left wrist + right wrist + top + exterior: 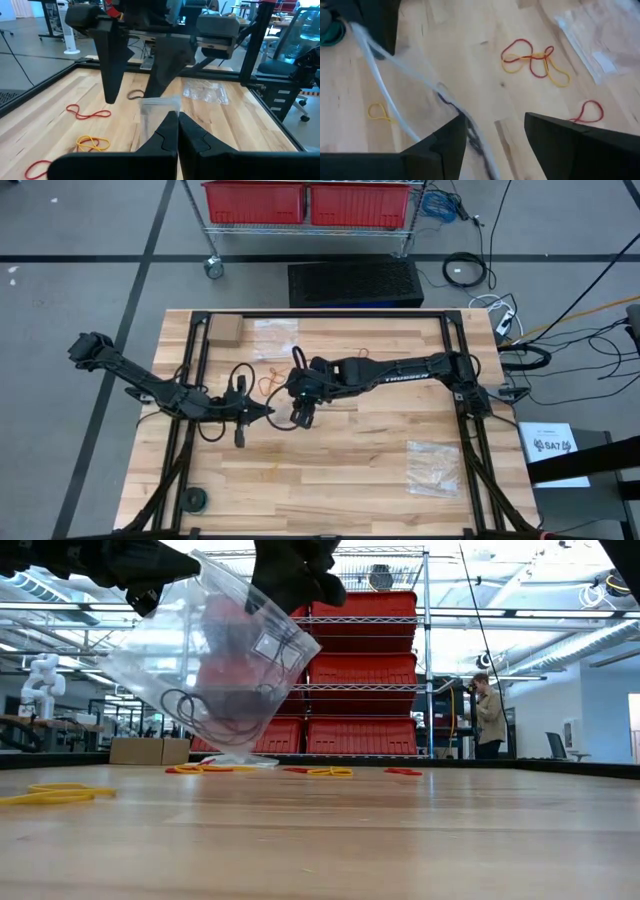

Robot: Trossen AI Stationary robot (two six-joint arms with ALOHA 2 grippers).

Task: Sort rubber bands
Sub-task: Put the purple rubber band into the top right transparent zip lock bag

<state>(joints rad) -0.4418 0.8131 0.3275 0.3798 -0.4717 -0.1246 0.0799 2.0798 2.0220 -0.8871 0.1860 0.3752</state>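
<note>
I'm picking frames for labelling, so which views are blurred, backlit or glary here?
Right wrist view: motion-smeared, the clear bag's edge streaks and the black bands inside blur. Low view: backlit by ceiling lights, both arms read as silhouettes, foreground table soft. Left wrist view: the left pincer near the lens is out of focus. High view: evenly lit, no strong glare.

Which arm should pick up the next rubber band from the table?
Probably the right. The left tool is shut on the clear bag, holding it up. The right tool is open, and red and yellow rubber bands lie on the table just in front of it.
</note>
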